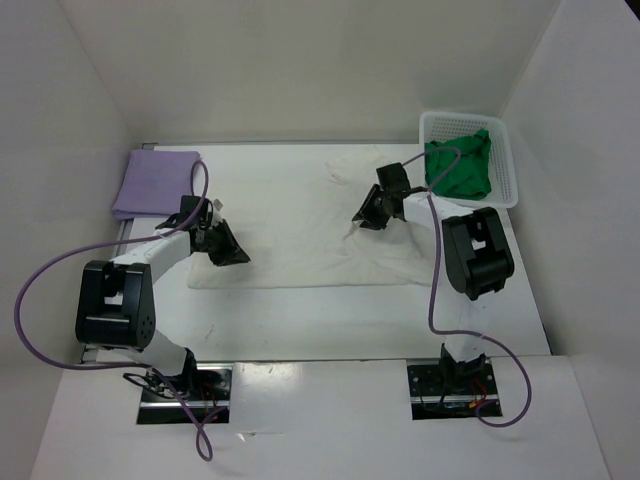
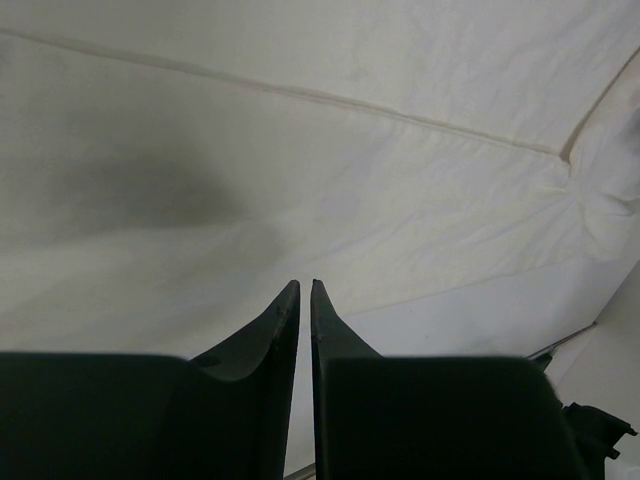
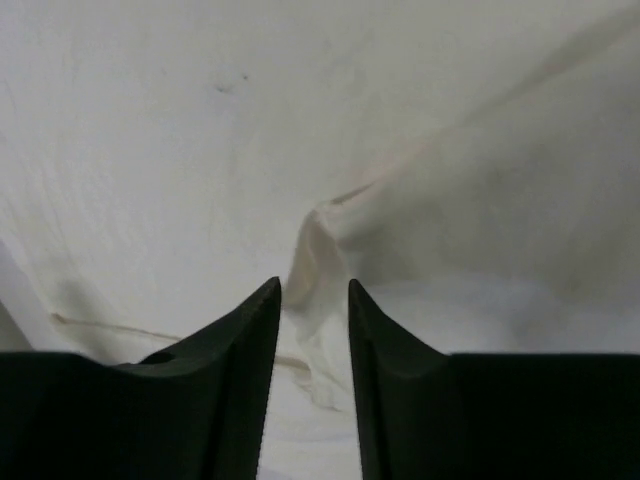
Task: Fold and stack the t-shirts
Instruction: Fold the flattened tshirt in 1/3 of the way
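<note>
left gripper (image 1: pixel 228 247) sits low at the left edge of the off-white shirt (image 1: pixel 300 225) spread mid-table, forearm stretched flat; right gripper (image 1: pixel 365 213) tips down on its far right part. lavender shirt (image 1: pixel 155 180) lies folded far left, green shirt (image 1: pixel 460 168) in the basket (image 1: pixel 507 160). left wrist: jaws all but together, grip on cloth unclear. right wrist: jaws apart astride a raised crease; closing off-centre could bunch it or miss.

Left arm (image 1: pixel 150 253) jaws nearly closed, right arm (image 1: pixel 420 207) jaws parted
</note>
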Controlling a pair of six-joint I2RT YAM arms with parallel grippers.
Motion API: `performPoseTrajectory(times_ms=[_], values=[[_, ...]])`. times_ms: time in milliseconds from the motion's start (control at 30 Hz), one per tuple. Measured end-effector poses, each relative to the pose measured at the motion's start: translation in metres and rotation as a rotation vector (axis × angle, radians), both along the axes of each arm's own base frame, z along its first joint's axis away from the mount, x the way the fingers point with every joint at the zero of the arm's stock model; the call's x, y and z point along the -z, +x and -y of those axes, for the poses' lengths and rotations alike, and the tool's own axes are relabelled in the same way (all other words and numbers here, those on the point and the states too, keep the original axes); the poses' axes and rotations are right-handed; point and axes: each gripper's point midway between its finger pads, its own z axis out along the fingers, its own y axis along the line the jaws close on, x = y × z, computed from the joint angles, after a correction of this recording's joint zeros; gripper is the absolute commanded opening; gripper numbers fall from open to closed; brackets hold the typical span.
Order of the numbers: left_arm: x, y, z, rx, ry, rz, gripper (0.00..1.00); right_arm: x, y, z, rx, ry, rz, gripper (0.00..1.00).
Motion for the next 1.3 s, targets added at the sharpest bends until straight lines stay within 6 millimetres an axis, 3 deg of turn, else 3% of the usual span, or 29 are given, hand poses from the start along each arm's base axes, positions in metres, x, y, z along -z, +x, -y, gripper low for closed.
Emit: performPoseTrajectory(times_ms=[200,233,267,367,467,567,733,933,1067,1300], values=[[-0.005,0.001,0.0,-0.001,0.021,0.002,0.16,-0.008,0.003,-0.013,-0.032,0.005,0.025,0.54],[-0.008,0.002,0.001,0.003,0.037,0.011,0.16,-0.012,-0.001,-0.013,-0.036,0.003,0.033,0.46],[-0.012,0.003,0.006,0.019,0.055,0.024,0.16,-0.017,-0.007,-0.012,-0.041,0.0,0.042,0.25],[-0.023,0.005,0.035,0.102,0.081,0.068,0.15,-0.036,-0.036,-0.006,-0.039,0.01,0.08,0.02],[-0.019,0.001,0.068,0.191,0.088,0.066,0.12,-0.036,-0.071,-0.004,-0.046,0.017,0.07,0.0],[0.004,-0.009,0.088,0.24,0.098,-0.002,0.1,-0.01,-0.096,-0.021,-0.104,0.001,0.004,0.0],[0.043,-0.017,0.076,0.192,0.116,-0.119,0.07,0.03,-0.121,-0.029,-0.149,-0.051,-0.096,0.0],[0.045,-0.029,0.074,0.127,0.009,-0.133,0.07,0.035,-0.132,-0.029,-0.132,-0.043,-0.07,0.0],[0.045,-0.058,0.069,0.115,-0.016,-0.166,0.09,0.036,-0.16,-0.039,-0.146,-0.015,-0.059,0.0],[0.045,-0.121,0.059,0.112,-0.027,-0.253,0.11,0.035,-0.237,-0.046,-0.197,0.048,-0.121,0.0]])
